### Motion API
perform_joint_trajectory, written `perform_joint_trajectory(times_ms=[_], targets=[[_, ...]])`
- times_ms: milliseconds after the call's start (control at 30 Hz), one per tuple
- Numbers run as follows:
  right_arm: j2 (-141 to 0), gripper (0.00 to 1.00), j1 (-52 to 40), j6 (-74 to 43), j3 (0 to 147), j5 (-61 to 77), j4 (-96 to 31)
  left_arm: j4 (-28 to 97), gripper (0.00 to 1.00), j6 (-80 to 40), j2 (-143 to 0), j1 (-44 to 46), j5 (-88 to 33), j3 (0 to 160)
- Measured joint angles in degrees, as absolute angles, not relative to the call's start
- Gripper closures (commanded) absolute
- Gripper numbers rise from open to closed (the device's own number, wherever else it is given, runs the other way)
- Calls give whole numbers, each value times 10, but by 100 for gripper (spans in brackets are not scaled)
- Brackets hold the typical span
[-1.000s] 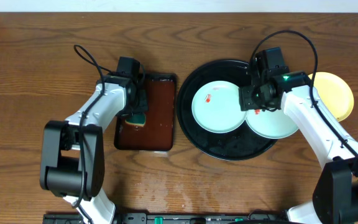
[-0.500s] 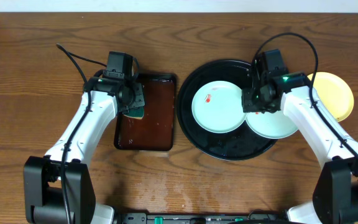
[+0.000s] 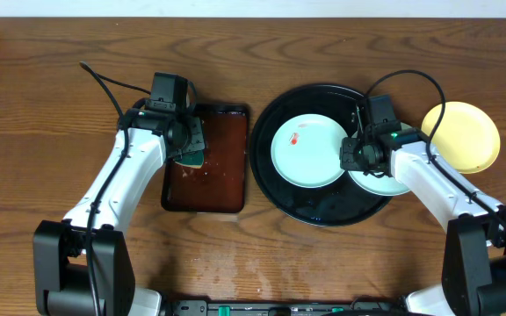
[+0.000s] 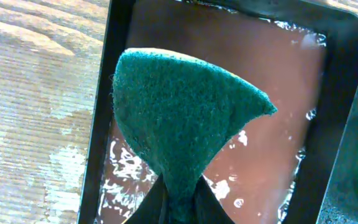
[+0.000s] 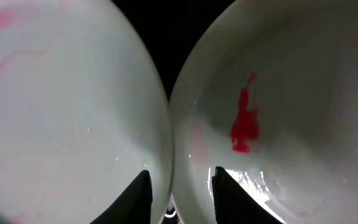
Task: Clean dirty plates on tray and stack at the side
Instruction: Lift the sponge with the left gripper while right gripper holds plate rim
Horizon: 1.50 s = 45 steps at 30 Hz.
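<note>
Black tray [image 3: 323, 209] holds two red-smeared mint plates [image 3: 308, 151] side by side

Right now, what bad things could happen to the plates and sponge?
1. The right gripper hangs, jaws apart, where the left pale mint-white round plate meets the right pale mint-white round plate; closing could catch both rims.
2. That right plate seems to overhang the round black glossy tray's rim and might tip.
3. The green sponge, pinched by the left gripper over the water-filled brown rectangular tray, may drip crossing the wooden table.

Brown wooden table [image 3: 42, 79], perhaps pale wall [image 3: 253, 7] behind.
</note>
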<state>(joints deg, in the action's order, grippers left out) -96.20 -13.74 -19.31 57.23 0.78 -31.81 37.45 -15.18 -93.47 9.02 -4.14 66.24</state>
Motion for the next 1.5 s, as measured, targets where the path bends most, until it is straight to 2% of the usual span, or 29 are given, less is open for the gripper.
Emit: perform_joint_trajectory(times_ms=[133,300,600,867,1267,1500], targets=[[-962,78,-137,-206,570,1,-306,374,92,-152,-935,90,-41,662],[-962,80,-137,-228,556,-1,-287,375,92,-152,-935,90,-41,662],[-962,99,-137,-256,554,1,-278,375,92,-152,-935,90,-41,662],[-962,99,-137,-249,554,-1,-259,377,93,-152,-935,90,-41,662],[-962,99,-137,-92,602,33,-277,404,92,-151,-935,91,-30,662],[-962,99,-137,-55,610,43,-278,405,93,-147,-935,122,-26,663]])
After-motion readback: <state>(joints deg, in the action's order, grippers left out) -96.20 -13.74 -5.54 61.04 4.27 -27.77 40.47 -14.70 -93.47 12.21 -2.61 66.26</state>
